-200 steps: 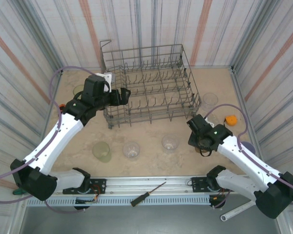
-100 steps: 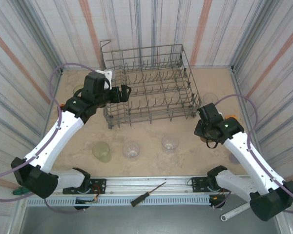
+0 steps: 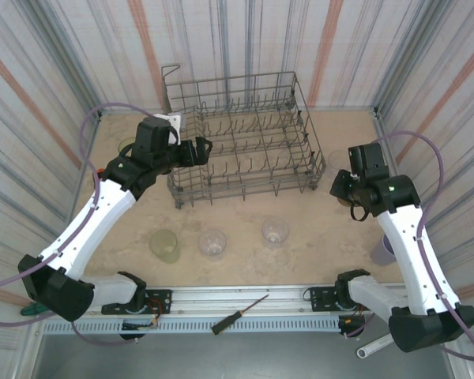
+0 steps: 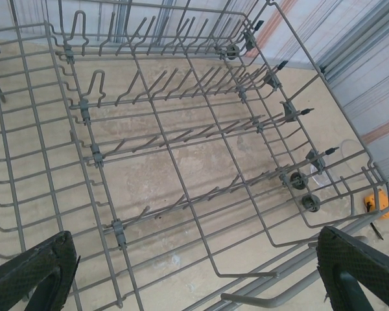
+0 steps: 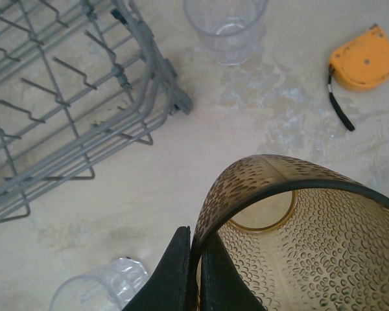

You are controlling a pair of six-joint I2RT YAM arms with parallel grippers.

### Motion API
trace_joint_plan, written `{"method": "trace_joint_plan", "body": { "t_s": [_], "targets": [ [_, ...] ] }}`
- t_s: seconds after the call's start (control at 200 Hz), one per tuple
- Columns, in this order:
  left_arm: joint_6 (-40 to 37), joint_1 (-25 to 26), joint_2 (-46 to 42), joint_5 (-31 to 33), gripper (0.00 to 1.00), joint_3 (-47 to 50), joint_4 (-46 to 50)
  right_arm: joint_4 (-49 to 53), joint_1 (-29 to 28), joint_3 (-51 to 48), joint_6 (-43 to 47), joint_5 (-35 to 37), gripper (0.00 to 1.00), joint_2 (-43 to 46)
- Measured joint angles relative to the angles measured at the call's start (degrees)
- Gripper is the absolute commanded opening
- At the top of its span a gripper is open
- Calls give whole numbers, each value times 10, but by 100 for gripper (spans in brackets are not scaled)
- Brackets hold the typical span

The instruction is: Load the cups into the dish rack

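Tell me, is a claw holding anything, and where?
The right claw pinches the amber cup by its rim. The left claw, open above the dish rack, holds nothing.

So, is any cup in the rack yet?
No, the rack shows only bare wire rows in the left wrist view, with nothing sitting among them.

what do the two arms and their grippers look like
The left arm and right arm both have white tube-like links between chunky black joints, on black bases. A thin purple cable loops along each. The left gripper is black, and its fingers are broad with a fine cross-hatched grip texture. The right gripper is black too.
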State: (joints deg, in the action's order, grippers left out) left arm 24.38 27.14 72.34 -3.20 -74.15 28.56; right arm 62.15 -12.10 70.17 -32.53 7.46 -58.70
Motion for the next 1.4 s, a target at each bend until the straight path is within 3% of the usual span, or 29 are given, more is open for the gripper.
{"method": "trace_joint_plan", "body": {
  "t_s": [0.521, 0.887, 1.398],
  "targets": [
    [25, 0, 2, -12, 99, -3, 2, -52, 10, 145, 37, -104, 0, -100],
    [49, 0, 37, -30, 99, -35, 2, -147, 10, 147, 28, -210, 0, -154],
    [101, 0, 102, -69, 99, -62, -31, -386, 17, 82, -61, -371, 0, -226]
  ]
}}
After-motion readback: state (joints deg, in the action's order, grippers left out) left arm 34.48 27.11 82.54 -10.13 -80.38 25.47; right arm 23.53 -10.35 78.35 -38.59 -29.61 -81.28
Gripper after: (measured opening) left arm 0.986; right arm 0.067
